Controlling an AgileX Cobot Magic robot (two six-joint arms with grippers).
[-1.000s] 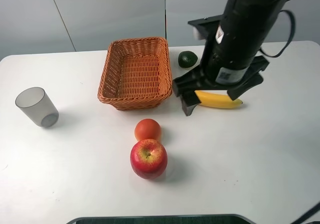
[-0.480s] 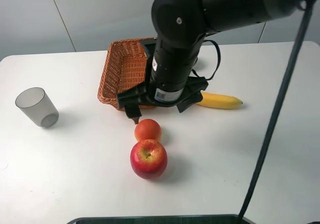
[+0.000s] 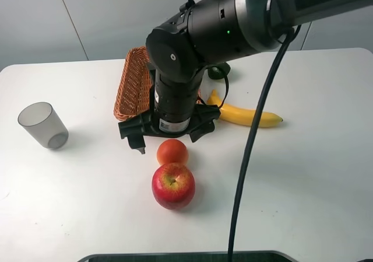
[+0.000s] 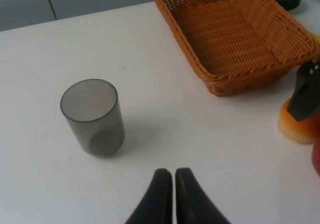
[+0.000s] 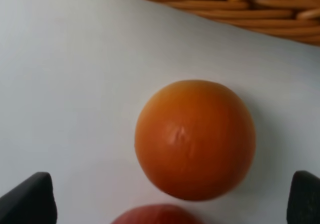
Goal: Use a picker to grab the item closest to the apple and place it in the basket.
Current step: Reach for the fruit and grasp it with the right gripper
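A red apple (image 3: 173, 185) lies at the table's front middle, with an orange (image 3: 172, 152) touching its far side. Just behind them stands the wicker basket (image 3: 135, 81), empty in the left wrist view (image 4: 235, 34). My right gripper (image 3: 168, 138) hangs open right over the orange (image 5: 195, 139), a dark fingertip (image 5: 27, 199) on each side and apart from it. The apple's top (image 5: 155, 214) peeks in at the edge of the right wrist view. My left gripper (image 4: 173, 176) is shut on nothing, high over bare table near a cup.
A grey translucent cup (image 3: 42, 125) stands at the far left. A banana (image 3: 250, 117) lies right of the basket, and a dark avocado (image 3: 220, 71) sits behind it. The right arm hides much of the basket in the exterior high view.
My right arm has swung left from above the banana, across the basket's front, to directly over the orange. The fruit and the cup have not moved.
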